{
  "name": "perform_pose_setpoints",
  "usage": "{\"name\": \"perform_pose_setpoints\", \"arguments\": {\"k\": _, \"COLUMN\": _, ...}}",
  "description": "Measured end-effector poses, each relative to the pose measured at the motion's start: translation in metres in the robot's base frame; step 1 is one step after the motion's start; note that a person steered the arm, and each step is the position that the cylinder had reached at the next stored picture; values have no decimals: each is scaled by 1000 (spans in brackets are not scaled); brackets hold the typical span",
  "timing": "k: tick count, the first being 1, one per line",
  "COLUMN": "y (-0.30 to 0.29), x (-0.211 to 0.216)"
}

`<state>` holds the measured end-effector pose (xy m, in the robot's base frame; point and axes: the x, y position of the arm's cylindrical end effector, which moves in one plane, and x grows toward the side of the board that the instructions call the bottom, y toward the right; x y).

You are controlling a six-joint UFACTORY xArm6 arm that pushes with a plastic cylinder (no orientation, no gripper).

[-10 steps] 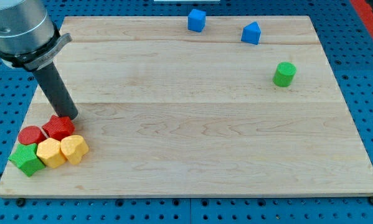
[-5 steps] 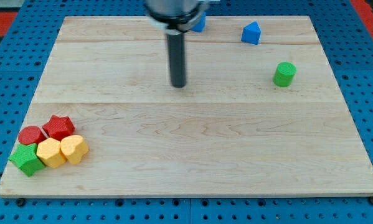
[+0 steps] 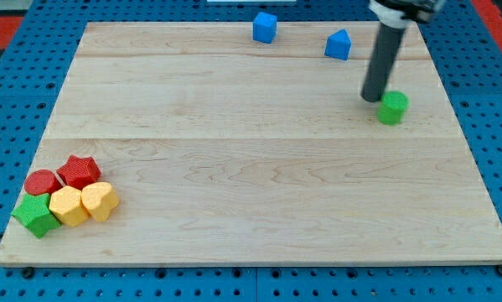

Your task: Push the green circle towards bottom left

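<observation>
The arm ends in a dark rod, and my tip point(image 3: 373, 98) stands on the wooden board point(image 3: 251, 210) in its upper right part. There is no hand to open or close here: the rod is only a straight stick and it has hold of nothing.

The green circle point(image 3: 392, 108) is just beside my tip, on the tip's right and slightly toward the view's bottom. The two look as if they are touching, but I cannot tell for sure.

Up from my tip and a little to its left, near the board's top edge, sits a blue block with a pointed top point(image 3: 338, 44). Further to the left of it, also at the top edge, is a blue cube point(image 3: 265, 27). Both are well apart from the tip.

Far from my tip, toward the view's bottom left, a group of five blocks lies close together in the corner of the board. There is a red circle point(image 3: 42, 182) and a red star point(image 3: 80, 171) on the upper side, a green star point(image 3: 34, 214) at the lower left, and two yellow blocks point(image 3: 68, 205) point(image 3: 100, 200) side by side, whose shape I cannot make out well.

The board lies on a blue table with holes point(image 3: 16, 101).
</observation>
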<state>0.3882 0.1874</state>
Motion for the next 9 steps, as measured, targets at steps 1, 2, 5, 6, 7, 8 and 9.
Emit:
{"name": "perform_pose_setpoints", "arguments": {"k": 1, "y": 26, "x": 5}}
{"name": "perform_pose_setpoints", "arguments": {"k": 2, "y": 47, "x": -23}}
{"name": "perform_pose_setpoints", "arguments": {"k": 5, "y": 66, "x": 30}}
{"name": "perform_pose_setpoints", "arguments": {"k": 6, "y": 34, "x": 30}}
{"name": "perform_pose_setpoints", "arguments": {"k": 7, "y": 6, "x": 30}}
{"name": "perform_pose_setpoints", "arguments": {"k": 8, "y": -36, "x": 30}}
{"name": "perform_pose_setpoints", "arguments": {"k": 9, "y": -87, "x": 32}}
